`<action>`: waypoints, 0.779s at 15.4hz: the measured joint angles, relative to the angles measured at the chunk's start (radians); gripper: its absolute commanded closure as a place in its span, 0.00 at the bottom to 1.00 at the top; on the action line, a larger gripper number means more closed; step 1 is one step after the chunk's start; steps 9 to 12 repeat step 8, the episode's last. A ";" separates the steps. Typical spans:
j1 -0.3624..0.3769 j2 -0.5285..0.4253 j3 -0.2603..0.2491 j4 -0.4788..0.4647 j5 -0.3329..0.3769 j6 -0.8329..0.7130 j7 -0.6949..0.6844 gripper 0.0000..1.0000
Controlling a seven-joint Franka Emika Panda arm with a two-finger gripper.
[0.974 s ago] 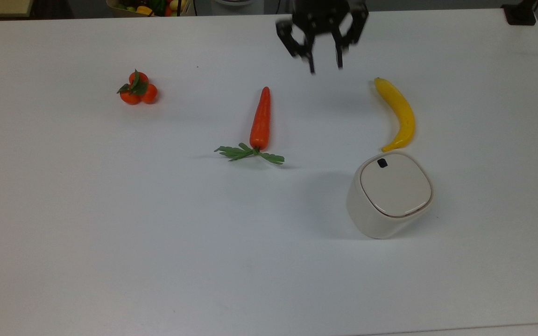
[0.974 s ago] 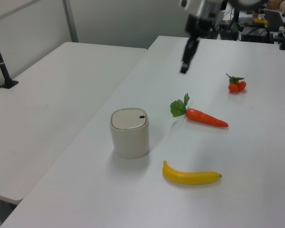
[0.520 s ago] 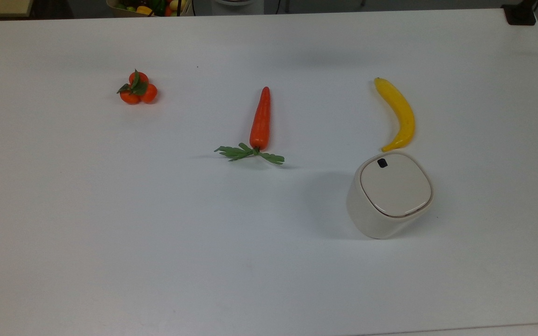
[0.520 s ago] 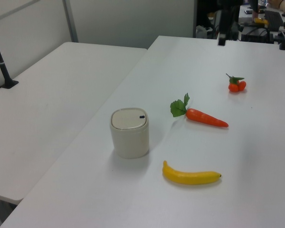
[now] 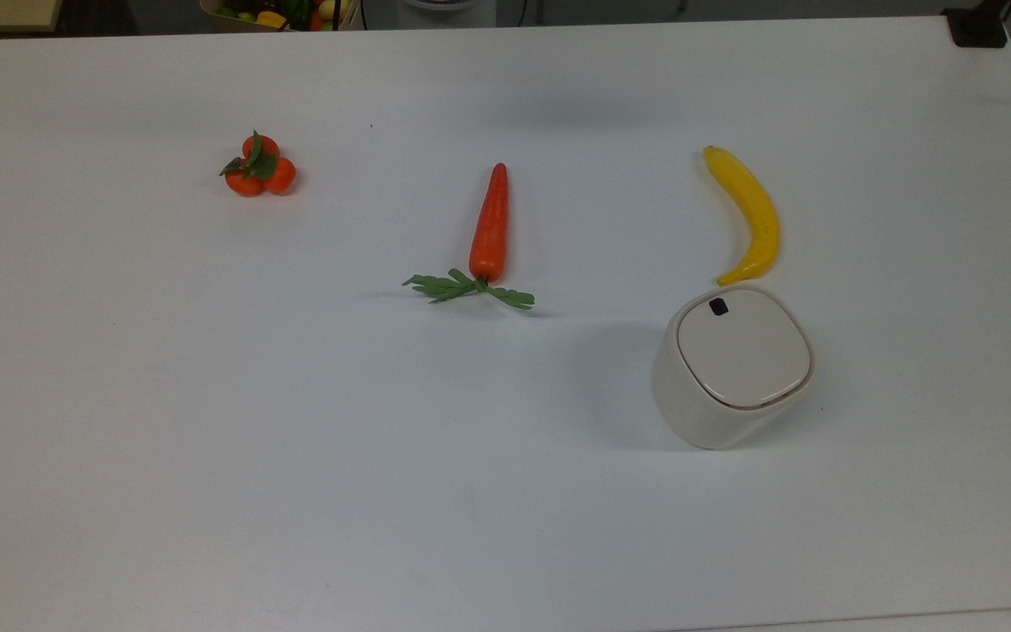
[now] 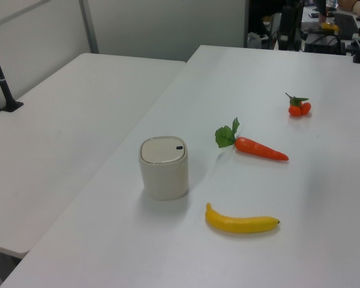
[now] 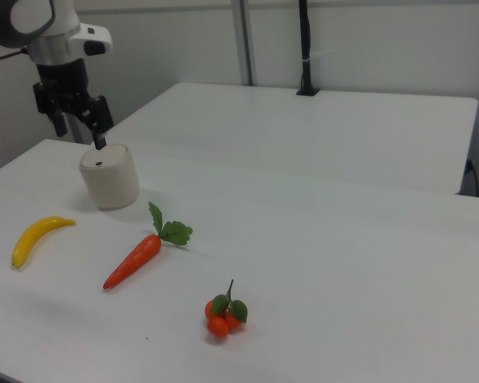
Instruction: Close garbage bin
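Cream garbage bin [image 5: 731, 367] lid flat: you're done. Gripper [image 7: 78, 121], gone from top view since a second ago, fingers released; banana [image 5: 749, 214] at bin's 12 o'clock.

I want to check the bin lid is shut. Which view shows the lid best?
The top view: the cream-white plastic garbage bin faces the camera, its flat lid flush, black tab visible. The left view shows it obliquely; the right view shows it farther off.

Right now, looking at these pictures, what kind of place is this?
Probably a robotics lab or test bench. Plain white tables stand by a bare wall, a white robot arm's black gripper hangs over one, and a plastic-looking orange carrot, yellow banana and cream-white lidded garbage bin lie spaced apart.
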 measured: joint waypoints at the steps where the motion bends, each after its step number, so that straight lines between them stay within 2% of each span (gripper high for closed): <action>1: 0.000 0.005 0.000 0.000 -0.009 0.007 -0.012 0.00; 4: 0.000 0.016 -0.001 0.000 -0.039 0.014 -0.022 0.00; 12: 0.000 0.020 -0.001 0.000 -0.043 0.054 -0.024 0.00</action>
